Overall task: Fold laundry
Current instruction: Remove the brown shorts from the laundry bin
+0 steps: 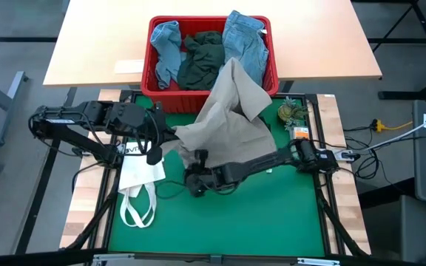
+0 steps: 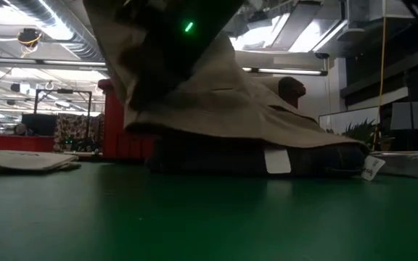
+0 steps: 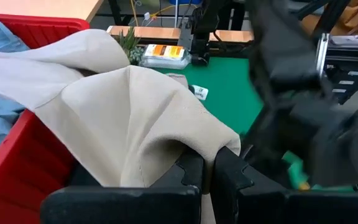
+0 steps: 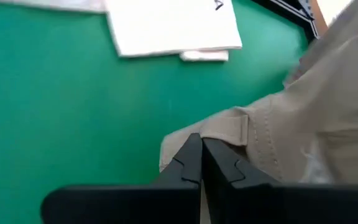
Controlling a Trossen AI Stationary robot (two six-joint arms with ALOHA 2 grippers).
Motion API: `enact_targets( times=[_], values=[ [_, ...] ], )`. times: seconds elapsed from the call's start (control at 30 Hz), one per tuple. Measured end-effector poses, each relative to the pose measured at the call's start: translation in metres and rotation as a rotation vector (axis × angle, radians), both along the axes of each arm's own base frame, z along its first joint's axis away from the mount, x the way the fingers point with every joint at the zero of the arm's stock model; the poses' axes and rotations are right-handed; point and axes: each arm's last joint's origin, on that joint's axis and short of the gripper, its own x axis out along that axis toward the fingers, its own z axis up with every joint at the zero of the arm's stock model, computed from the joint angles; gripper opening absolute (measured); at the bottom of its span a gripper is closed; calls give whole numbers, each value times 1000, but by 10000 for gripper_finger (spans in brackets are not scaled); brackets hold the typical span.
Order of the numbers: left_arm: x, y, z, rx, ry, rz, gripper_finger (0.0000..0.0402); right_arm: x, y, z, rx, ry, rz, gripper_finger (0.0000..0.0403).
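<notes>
Green counter (image 1: pixel 220 222) carries a white tote bag (image 1: pixel 140 177) nearest. Beyond it, the right pincer (image 4: pixel 201 155) and left pincer (image 3: pixel 207 171) each pinch the beige garment (image 1: pixel 231 111), which trails from the red basket (image 1: pixel 272 63) of laundry (image 1: pixel 202 55).

Nothing really readable here, the black lettering on the white tote bag (image 1: pixel 140 171) is too small to make out.
</notes>
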Motion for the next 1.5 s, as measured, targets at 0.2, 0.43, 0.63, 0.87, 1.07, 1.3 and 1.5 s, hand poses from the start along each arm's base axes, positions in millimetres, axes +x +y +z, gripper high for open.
enact_targets(
  times=[0.2, 0.43, 0.63, 0.87, 1.07, 1.3, 1.5],
  values=[
    [-19, 3, 4, 1, 13, 22, 6, -40, 22, 45, 27, 129, 112, 2],
    [-32, 2, -1, -50, 90, 46, 6, -91, 35, 100, 184, 207, 203, 1],
    [-30, -10, -7, -109, 144, 12, 6, -131, 36, 141, 353, 241, 268, 1],
    [-9, -41, -30, -172, 267, -62, 6, -174, 40, 167, 485, 352, 363, 1],
    [13, -78, -70, -205, 422, -94, 6, -197, 58, 165, 552, 510, 418, 1],
    [47, -123, -110, -219, 448, -145, 6, -218, 88, 160, 606, 603, 391, 1],
    [78, -155, -135, -254, 361, -208, 6, -240, 111, 150, 632, 744, 304, 1]
  ],
)
